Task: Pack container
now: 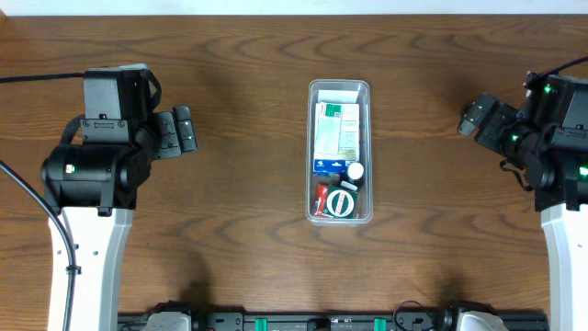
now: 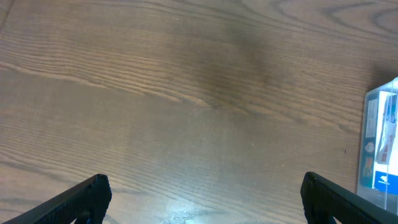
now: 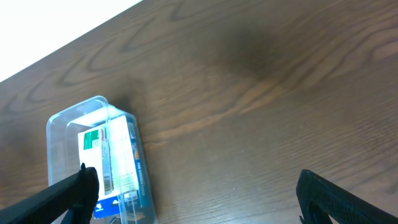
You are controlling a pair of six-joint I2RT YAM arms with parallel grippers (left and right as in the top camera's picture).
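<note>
The container point(image 1: 367, 97) is a long clear plastic tub in the middle of the table. It holds a green-and-white box point(image 1: 336, 129), a blue-and-white box, a small white-capped bottle point(image 1: 355, 172) and a round green-and-red item point(image 1: 341, 201). Its edge shows at the right of the left wrist view point(image 2: 380, 146) and at the lower left of the right wrist view point(image 3: 65, 124). My left gripper point(image 1: 186, 131) is open and empty, well left of the container; its jaws point(image 2: 205, 199) are spread over bare wood. My right gripper point(image 1: 475, 115) is open and empty, to the container's right point(image 3: 196, 196).
The dark wood table point(image 1: 239, 184) runs to a white far edge point(image 1: 294, 7). The arm bases point(image 1: 87, 267) stand at the near left and near right corners.
</note>
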